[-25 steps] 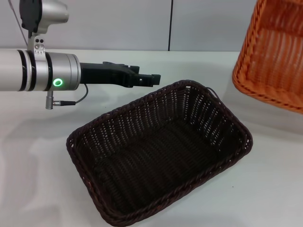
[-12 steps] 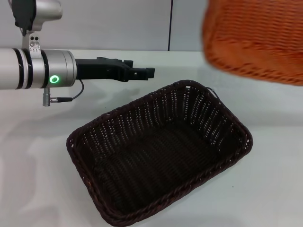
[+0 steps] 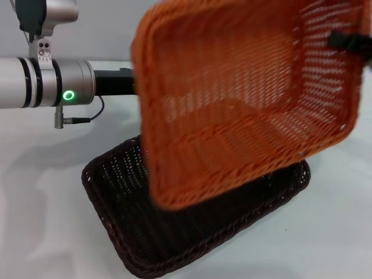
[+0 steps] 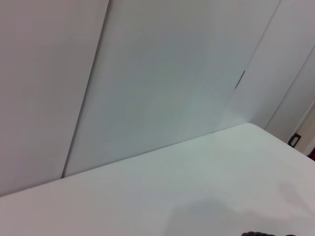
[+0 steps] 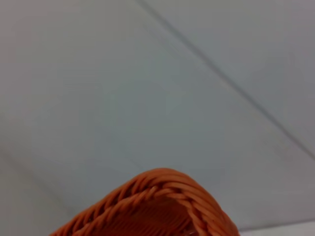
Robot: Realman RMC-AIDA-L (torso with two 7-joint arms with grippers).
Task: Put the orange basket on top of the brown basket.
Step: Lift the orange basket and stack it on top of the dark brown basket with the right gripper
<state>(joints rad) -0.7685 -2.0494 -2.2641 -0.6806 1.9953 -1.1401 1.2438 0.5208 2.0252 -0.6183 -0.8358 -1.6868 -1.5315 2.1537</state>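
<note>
The orange basket (image 3: 244, 99) hangs tilted in the air, its open side facing me, above the brown basket (image 3: 116, 203) and covering most of it. My right gripper (image 3: 349, 42) shows only as a black finger on the orange basket's far right rim and holds it up. The orange rim also fills the bottom of the right wrist view (image 5: 157, 206). The brown basket lies flat on the white table (image 3: 35, 232). My left arm (image 3: 52, 87) reaches in from the left; its gripper's black base (image 3: 113, 83) shows, the rest is hidden behind the orange basket.
A grey wall (image 3: 104, 29) stands behind the table. A sliver of the brown basket's rim (image 4: 266, 234) shows at the edge of the left wrist view, with the table's far corner (image 4: 251, 128) beyond.
The orange basket has swung in from the upper right to the left and down, now over the brown basket. The left arm has stayed almost still.
</note>
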